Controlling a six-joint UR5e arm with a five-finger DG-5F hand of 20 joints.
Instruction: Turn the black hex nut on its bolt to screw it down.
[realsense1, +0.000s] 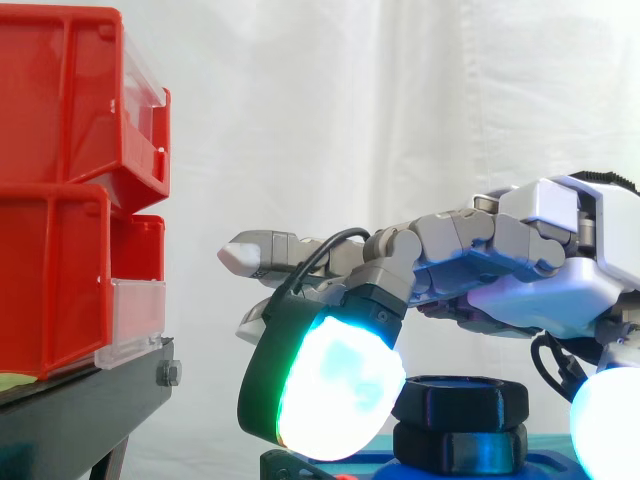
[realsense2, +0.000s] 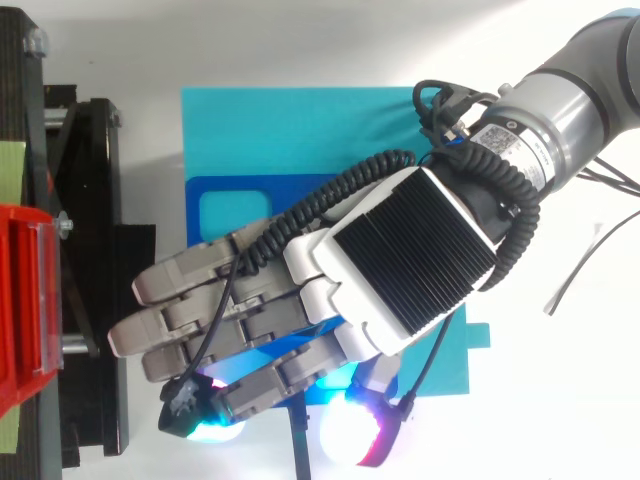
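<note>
Standing next to the rig rn. The hand (realsense1: 560, 265) comes in from the right, palm down and pretty much level, hovering just over the black hex nut (realsense1: 460, 397). Most fingers (realsense1: 450, 235) are stretched straight out toward the red bins (realsense1: 60, 120), well past the nut. One finger is bent down w/ its pad (realsense1: 335, 385) glowing white/cyan w/ a green edge, hanging on the bin side of the nut and covering its left edge from my angle. A second pad (realsense1: 605, 425) glows white on the other side, w/ a clear gap to the nut. So the hand is loose and mostly spread, not clamped on anything afaict.

From above, the back of the hand (realsense2: 400, 260) covers the nut; both lit pads (realsense2: 345, 438) poke out at the near edge.

The nut itself is chunky, matte black, sitting flat and level, right on top of a second black hex piece (realsense1: 458, 447). That stack stands on a blue base (realsense2: 225, 192), which lies on a teal mat (realsense2: 300, 130) beside the black stand (realsense1: 80, 410).
</note>
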